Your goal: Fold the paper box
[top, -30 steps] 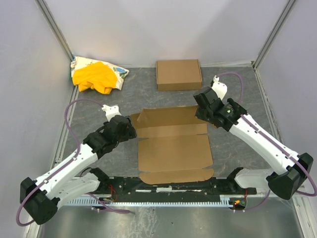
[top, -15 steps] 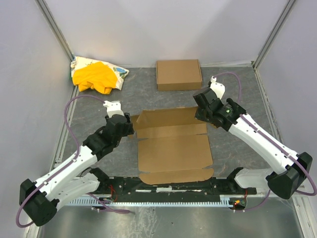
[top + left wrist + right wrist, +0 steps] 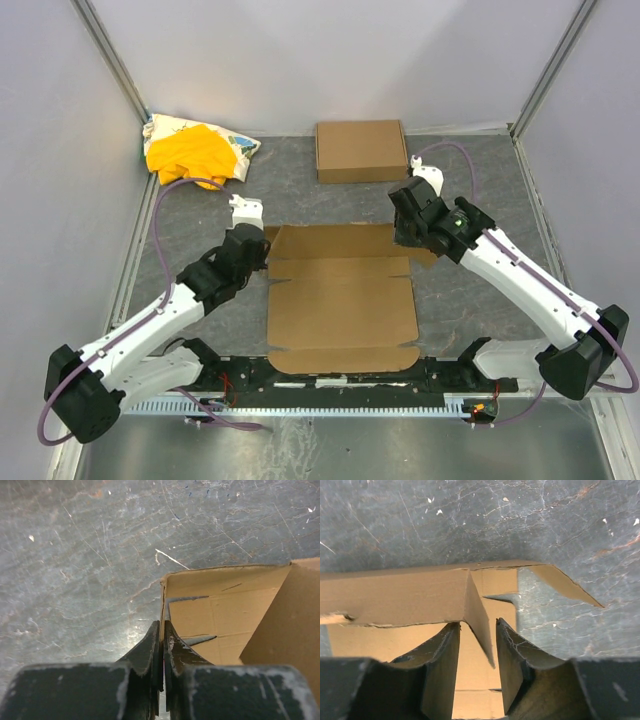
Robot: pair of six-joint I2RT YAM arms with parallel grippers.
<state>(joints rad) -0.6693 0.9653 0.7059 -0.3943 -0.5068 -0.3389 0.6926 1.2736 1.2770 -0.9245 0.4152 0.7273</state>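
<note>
Pinching 1 paper box [image 3: 340, 305] w/ L gripper [image 3: 162, 630]; 1 carton [image 3: 361, 150] behind.

the paper box [image 3: 340, 300] is plain brown cardboard, matt, its cut edges fibrous and rough. my left fingers [image 3: 145, 652] look like black plastic, matt, scuffed whitish. the table [image 3: 330, 205] is dark grey, stone-patterned, scratched, faintly glossy. upper left, the yellow cloth [image 3: 190, 158] is soft and crumpled.
</note>
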